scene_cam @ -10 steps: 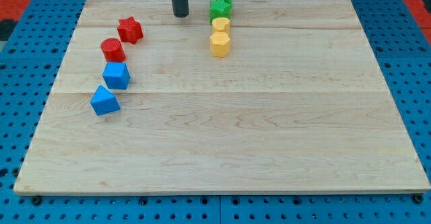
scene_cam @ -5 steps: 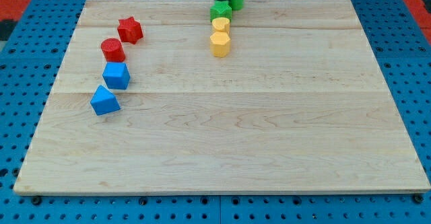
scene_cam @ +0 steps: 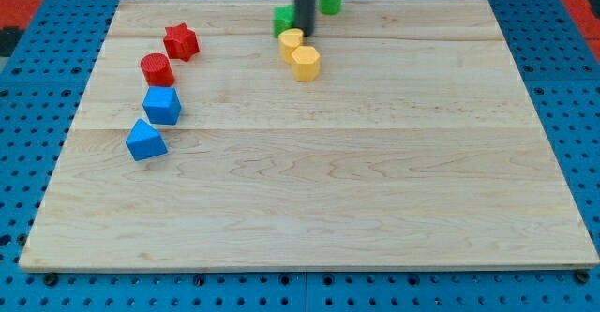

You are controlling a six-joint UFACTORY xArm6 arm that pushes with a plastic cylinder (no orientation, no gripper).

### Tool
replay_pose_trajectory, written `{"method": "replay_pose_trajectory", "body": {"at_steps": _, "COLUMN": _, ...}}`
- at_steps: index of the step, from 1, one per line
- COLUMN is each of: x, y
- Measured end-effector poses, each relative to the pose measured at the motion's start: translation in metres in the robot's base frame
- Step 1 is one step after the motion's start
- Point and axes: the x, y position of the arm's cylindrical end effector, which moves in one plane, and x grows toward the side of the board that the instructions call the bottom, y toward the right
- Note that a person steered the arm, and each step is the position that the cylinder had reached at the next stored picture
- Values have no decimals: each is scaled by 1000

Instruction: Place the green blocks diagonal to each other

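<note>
Pale matt wooden board [scene_cam: 309, 181] with visible grain; perforated blue surface [scene_cam: 28, 115] beneath it

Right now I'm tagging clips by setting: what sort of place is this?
Likely a robotics lab bench: a wooden board on blue perforated matting, small coloured blocks like the red star, and my tip.

Wooden tabletop [scene_cam: 375, 181]. At the view's left: red star [scene_cam: 181, 41], red cylinder [scene_cam: 157, 68], two blue blocks [scene_cam: 161, 105] [scene_cam: 145, 140]. Near top centre: two touching yellow blocks [scene_cam: 292, 42] [scene_cam: 306, 63].
</note>
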Motion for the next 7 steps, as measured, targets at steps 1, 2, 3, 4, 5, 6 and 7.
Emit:
{"method": "replay_pose_trajectory", "body": {"at_steps": 1, "x": -26, "y": -14}}
{"method": "replay_pose_trajectory", "body": {"at_steps": 2, "x": -40, "y": 2}}
{"method": "replay_pose_trajectory", "body": {"at_steps": 3, "x": -7, "y": 4}}
{"method": "replay_pose_trajectory", "body": {"at_steps": 4, "x": 18, "y": -1}}
{"method": "replay_pose_trajectory", "body": {"at_steps": 5, "x": 10, "y": -34}}
{"method": "replay_pose_trajectory", "body": {"at_steps": 6, "x": -6, "y": -38}}
{"method": "replay_pose_trajectory", "body": {"at_steps": 7, "x": -7, "y": -30}}
